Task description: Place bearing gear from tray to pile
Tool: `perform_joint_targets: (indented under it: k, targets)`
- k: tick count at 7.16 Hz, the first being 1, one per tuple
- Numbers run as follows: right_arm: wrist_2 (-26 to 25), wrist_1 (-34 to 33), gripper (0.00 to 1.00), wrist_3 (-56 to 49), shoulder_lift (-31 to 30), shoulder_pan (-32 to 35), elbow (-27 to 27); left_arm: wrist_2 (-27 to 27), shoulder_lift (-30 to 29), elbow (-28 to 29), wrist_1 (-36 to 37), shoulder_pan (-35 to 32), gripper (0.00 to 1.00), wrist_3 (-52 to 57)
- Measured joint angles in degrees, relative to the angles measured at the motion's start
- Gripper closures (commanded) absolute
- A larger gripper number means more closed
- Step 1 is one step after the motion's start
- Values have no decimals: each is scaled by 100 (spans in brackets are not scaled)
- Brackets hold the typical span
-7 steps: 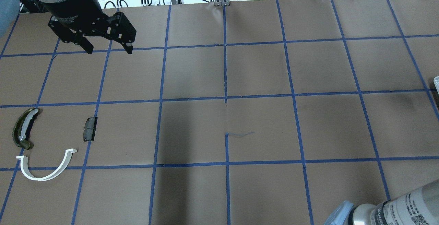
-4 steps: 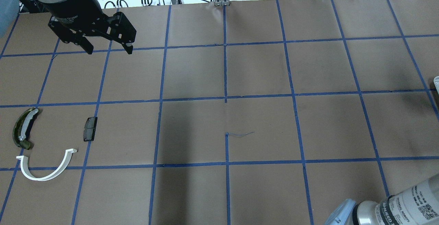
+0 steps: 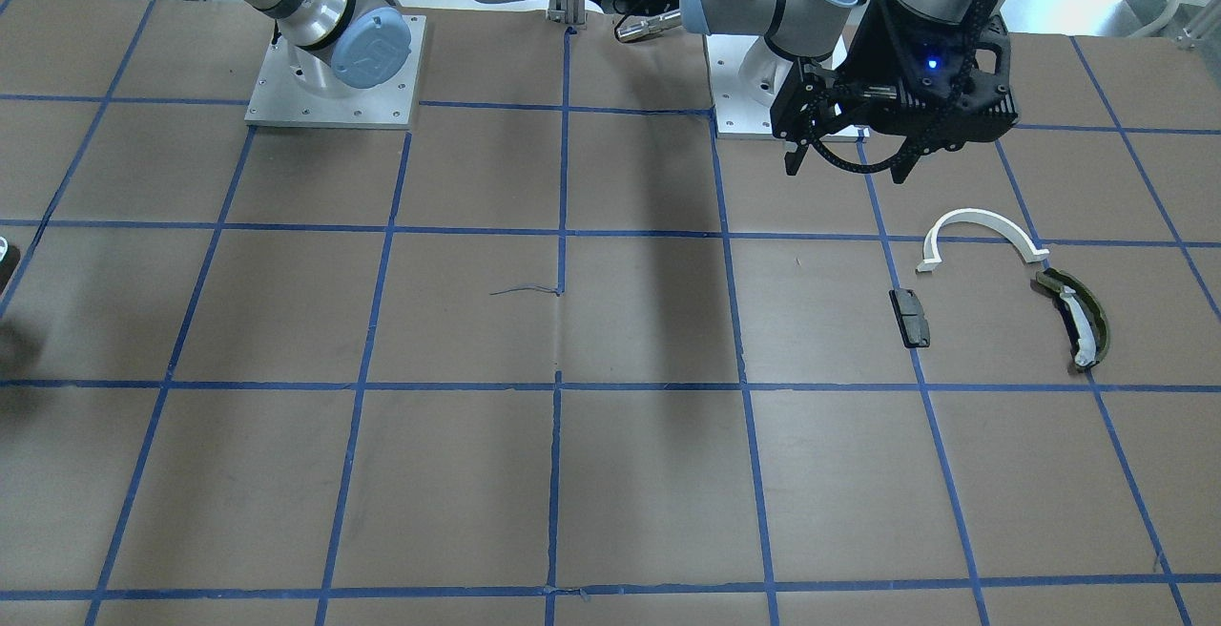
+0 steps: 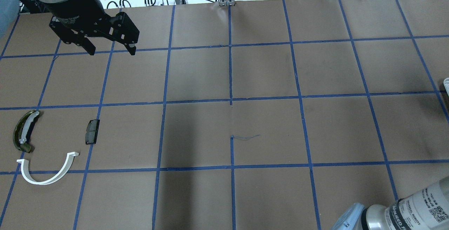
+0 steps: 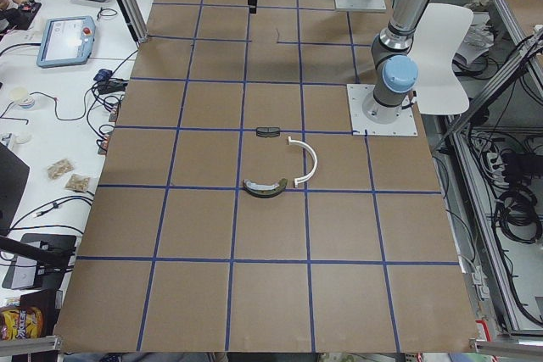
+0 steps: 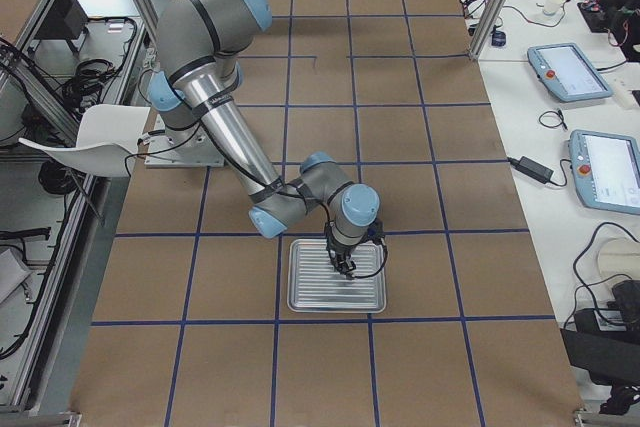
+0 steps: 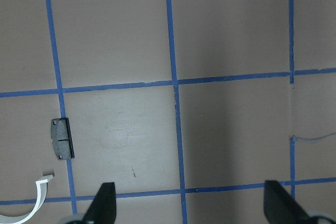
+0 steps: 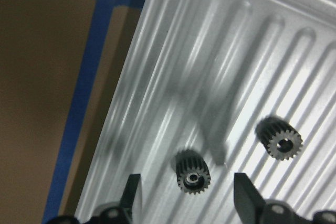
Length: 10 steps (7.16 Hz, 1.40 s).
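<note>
Right arm (image 4: 414,207) shifted; right tool (image 8: 188,183), left tool (image 4: 112,52) spread; gear (image 8: 192,178) near tray (image 8: 236,51) edge.

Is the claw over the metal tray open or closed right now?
Open. The right gripper has its fingers wide apart, with a small dark gear on the tray between them, ungripped.

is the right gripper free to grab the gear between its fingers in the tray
Probably yes: the right gripper is open over the tray, straddling the near gear; the other gear sits apart, and nothing looks to be in the way.
</note>
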Motion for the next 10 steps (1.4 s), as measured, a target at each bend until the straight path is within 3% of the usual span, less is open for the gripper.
perform_joint_targets:
  k: [1,2,3,7,10]
  targets:
    - [-5,-5,36,5,49,0,-4,-5,0,-1,4,0,0,0]
    - [-6,-12,61,10,79,0,-6,-4,-1,-3,5,0,0,-2]
    - [-8,-16,97,14,92,0,-3,3,-3,-6,6,0,0,-4]
    - [-139,55,100,32,22,0,-38,15,28,-21,-1,0,0,0]
    - [32,544,100,281,-754,209,-80,3,30,-19,6,0,0,0]
